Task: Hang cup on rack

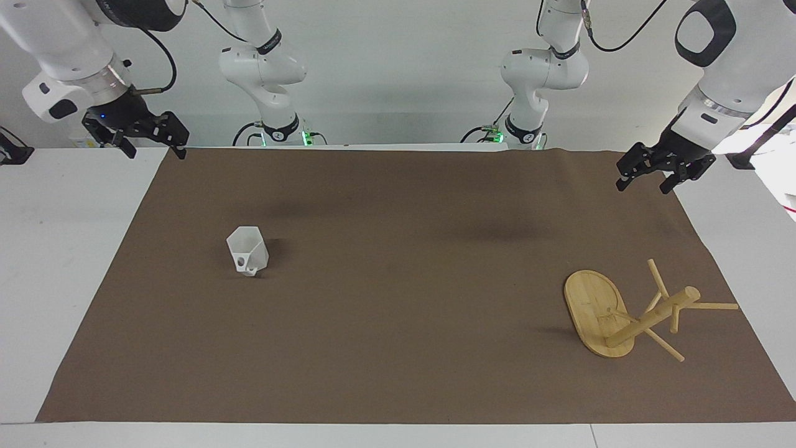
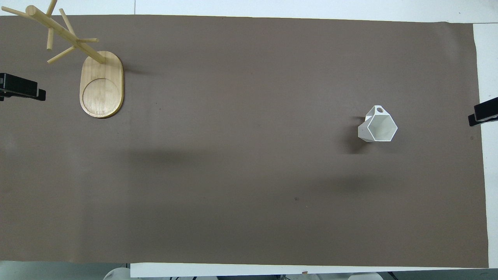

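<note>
the cup [image 1: 247, 251] [image 2: 377, 125] is seen upright on the brown mat [image 1: 398, 373] [image 2: 249, 175], mouth up, toward the right arm's end of the table, with its handle turned away from the robots. nothing is touching it.

the rack [image 1: 628, 314] [image 2: 83, 66] is stood on its oval base toward the left arm's end of the table, well apart from the cup. the post rises from the part of the base that lies farther from the robots, and thin pegs are seen sticking out from it. no cup is hung on it.

the left gripper [image 1: 650, 175] [image 2: 23, 88] is held up over the mat's edge at the left arm's end, about level with the rack's base; jaws are spread wide and nothing is gripped. it is clear of the rack.

the right gripper [image 1: 152, 144] [image 2: 482, 113] is held up near the middle of the mat's edge at the right arm's end, by the white table [image 1: 62, 249] [image 2: 488, 58]; jaws are spread wide too, nothing gripped. it is well apart from the cup.

in the overhead view only the tips of both grippers are shown at the side edges.
</note>
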Available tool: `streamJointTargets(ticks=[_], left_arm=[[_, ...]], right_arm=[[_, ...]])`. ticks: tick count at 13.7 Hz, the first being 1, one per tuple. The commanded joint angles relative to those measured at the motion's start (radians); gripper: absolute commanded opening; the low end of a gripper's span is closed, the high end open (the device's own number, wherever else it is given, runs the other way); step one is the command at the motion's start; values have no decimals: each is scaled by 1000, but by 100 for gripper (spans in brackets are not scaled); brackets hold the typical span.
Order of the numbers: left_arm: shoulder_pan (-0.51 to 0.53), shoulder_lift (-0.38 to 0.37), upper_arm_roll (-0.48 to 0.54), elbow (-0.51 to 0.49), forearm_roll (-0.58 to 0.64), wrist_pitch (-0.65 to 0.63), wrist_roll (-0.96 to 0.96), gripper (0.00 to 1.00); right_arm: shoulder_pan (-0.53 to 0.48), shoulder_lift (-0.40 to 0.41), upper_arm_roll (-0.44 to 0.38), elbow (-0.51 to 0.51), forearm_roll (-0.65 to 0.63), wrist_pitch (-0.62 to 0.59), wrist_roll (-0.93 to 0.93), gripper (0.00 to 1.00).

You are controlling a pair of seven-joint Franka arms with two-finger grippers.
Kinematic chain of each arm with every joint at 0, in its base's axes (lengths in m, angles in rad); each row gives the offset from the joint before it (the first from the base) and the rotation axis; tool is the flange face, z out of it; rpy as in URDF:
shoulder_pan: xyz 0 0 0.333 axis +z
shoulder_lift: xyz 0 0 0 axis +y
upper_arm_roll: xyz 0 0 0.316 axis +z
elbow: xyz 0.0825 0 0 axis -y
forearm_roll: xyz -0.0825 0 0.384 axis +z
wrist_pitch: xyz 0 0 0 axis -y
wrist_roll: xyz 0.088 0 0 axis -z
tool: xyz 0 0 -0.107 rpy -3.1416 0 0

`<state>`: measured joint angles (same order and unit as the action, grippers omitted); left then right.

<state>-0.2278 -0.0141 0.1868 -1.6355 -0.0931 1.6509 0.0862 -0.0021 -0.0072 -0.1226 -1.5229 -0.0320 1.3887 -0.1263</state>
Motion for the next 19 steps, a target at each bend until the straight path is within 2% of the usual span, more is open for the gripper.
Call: streamJointTargets(ticks=[1, 4, 7, 8, 11, 14, 16, 19], left_arm=[[12, 2, -7, 6, -10, -17, 15, 100], [10, 2, -7, 6, -10, -17, 15, 100], [12, 2, -7, 6, -10, -17, 15, 100], [12, 2, -7, 5, -10, -17, 15, 100], [12, 2, -7, 5, -10, -16, 15, 100], [12, 2, -7, 6, -10, -17, 15, 100], [12, 2, -7, 6, -10, -17, 15, 100], [12, 2, -7, 6, -10, -17, 15, 100]], right_arm=[[-4, -17, 3, -22, -3, 18, -170, 100], [-60, -4, 0, -43, 12, 108, -584, 100], [-134, 61, 0, -56, 162, 183, -1026, 100], [-175, 93, -2, -57, 266, 209, -1165, 100], [-295, 203, -2, -80, 482, 204, -1409, 100], [-369, 266, 0, -173, 723, 204, -1761, 100], [-432, 355, -2, -217, 898, 159, -1971, 100], [-487, 484, 0, -217, 1007, 70, -2160, 100]])
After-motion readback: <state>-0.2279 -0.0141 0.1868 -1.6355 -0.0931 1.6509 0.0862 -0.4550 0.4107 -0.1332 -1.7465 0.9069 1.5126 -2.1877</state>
